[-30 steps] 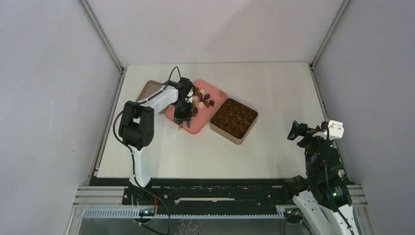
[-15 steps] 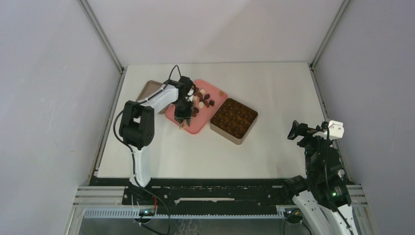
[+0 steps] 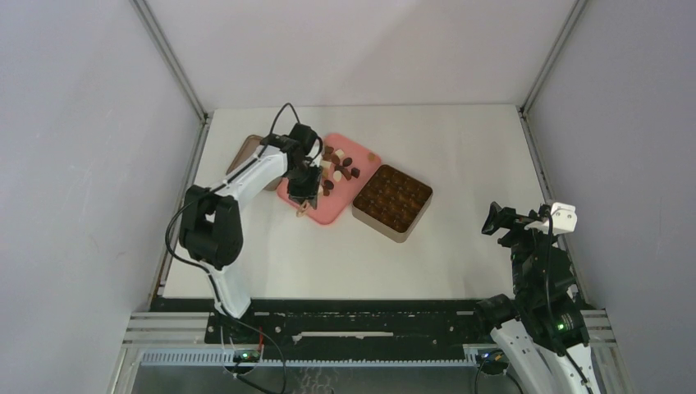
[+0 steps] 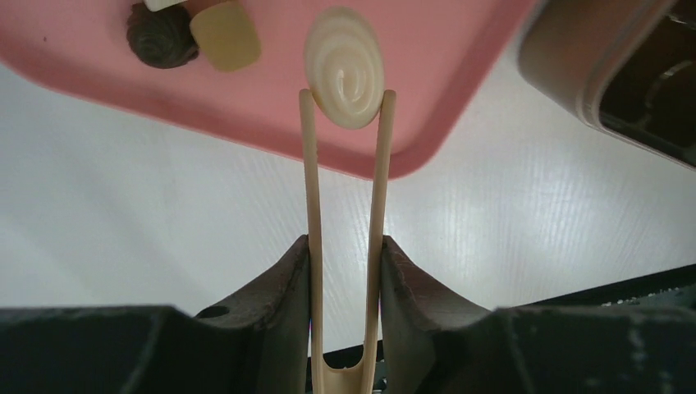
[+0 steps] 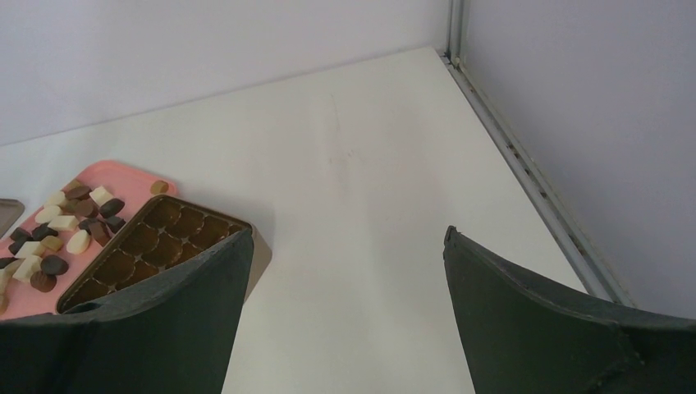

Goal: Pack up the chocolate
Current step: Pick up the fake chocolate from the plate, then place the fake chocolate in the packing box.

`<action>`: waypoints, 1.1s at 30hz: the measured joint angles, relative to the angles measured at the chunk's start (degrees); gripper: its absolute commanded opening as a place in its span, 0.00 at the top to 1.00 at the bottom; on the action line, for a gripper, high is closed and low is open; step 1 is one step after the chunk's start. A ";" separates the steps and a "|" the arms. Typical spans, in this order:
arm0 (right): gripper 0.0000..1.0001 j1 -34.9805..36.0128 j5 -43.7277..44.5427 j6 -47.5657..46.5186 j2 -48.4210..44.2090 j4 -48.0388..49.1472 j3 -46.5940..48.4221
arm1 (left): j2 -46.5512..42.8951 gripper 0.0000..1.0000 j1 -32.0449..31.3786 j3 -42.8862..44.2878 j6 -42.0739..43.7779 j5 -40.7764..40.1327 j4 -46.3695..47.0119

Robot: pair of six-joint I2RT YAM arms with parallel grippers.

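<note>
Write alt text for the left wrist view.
The left gripper squeezes thin wooden tongs, whose tips pinch a cream-white oval chocolate seen against a pink plastic tray. A dark brown chocolate and a tan chocolate lie on the tray at upper left. A square tan tin corner shows at right on the white table.

Overhead plus two close wrist views, pink tray common
</note>
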 measured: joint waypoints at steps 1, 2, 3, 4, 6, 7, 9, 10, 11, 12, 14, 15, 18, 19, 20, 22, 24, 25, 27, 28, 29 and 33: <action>0.06 0.00 0.00 0.02 -0.07 0.00 0.00 | -0.50 0.80 -0.35 0.11 0.37 0.22 -0.04; 0.06 0.00 -0.02 0.00 -0.11 0.00 0.00 | -0.92 0.80 -0.87 0.35 0.83 0.59 -0.04; 0.06 0.00 -0.13 0.02 -0.17 0.02 -0.02 | -1.01 0.80 -1.46 0.74 1.14 1.03 -0.11; 0.06 0.00 -0.15 0.02 -0.22 0.00 -0.02 | -1.01 0.80 -2.12 1.36 1.44 1.38 -0.15; 0.06 0.00 -0.17 0.00 -0.33 0.02 -0.02 | -0.98 0.79 -3.52 2.84 1.90 1.99 -0.26; 0.06 0.00 -0.20 0.02 -0.35 0.00 -0.02 | -0.98 0.79 -4.26 4.00 2.05 2.47 -0.35; 0.06 0.00 -0.22 0.00 -0.35 0.00 -0.02 | -0.79 0.79 -5.60 6.56 2.47 3.19 -0.37; 0.06 0.00 -0.22 0.02 -0.35 0.00 -0.02 | -0.44 0.79 -6.27 8.28 2.51 3.52 -0.63; 0.06 0.00 -0.24 0.00 -0.35 0.00 -0.02 | 0.09 0.78 -6.93 10.08 2.62 3.93 -0.68; 0.06 0.00 -0.24 0.02 -0.35 0.00 -0.02 | 0.85 0.78 -7.63 12.04 2.69 4.26 -0.66; 0.06 0.00 -0.26 0.02 -0.35 0.00 -0.02 | 2.64 0.78 -8.92 15.56 2.86 4.63 -0.57; 0.06 0.00 -0.28 0.02 -0.35 0.00 -0.02 | 3.56 0.78 -9.46 16.98 2.89 4.72 -0.66; 0.06 0.00 -0.35 0.02 -0.37 0.00 -0.02 | 7.04 0.77 -10.88 21.16 2.89 4.83 -1.14; 0.06 0.00 -0.37 0.02 -0.37 0.00 -0.02 | 8.41 0.77 -11.32 22.56 2.91 4.81 -1.25; 0.06 0.00 -0.37 0.02 -0.37 0.00 -0.02 | 9.73 0.77 -11.69 23.80 2.93 4.81 -1.33; 0.06 0.00 -0.37 0.02 -0.37 0.00 -0.02 | 12.13 0.76 -12.31 25.90 3.08 4.76 -1.60; 0.06 0.00 -0.37 0.02 -0.37 -0.02 -0.02 | 14.21 0.75 -12.85 27.93 3.54 4.76 -2.14; 0.06 0.00 -0.37 0.02 -0.37 -0.02 -0.02 | 15.30 0.75 -13.11 29.05 3.93 4.74 -2.32; 0.06 0.00 -0.37 0.02 -0.37 -0.02 -0.02 | 16.92 0.74 -13.53 30.69 4.42 4.68 -2.49; 0.06 0.00 -0.37 0.02 -0.37 -0.02 -0.02 | 17.62 0.74 -13.73 31.50 4.66 4.63 -2.62; 0.06 0.00 -0.37 0.02 -0.37 -0.02 -0.02 | 18.27 0.74 -13.92 32.33 4.96 4.61 -2.75; 0.06 0.00 -0.37 0.00 -0.39 0.02 -0.20 | 20.50 0.72 -14.58 35.26 5.55 4.57 -2.93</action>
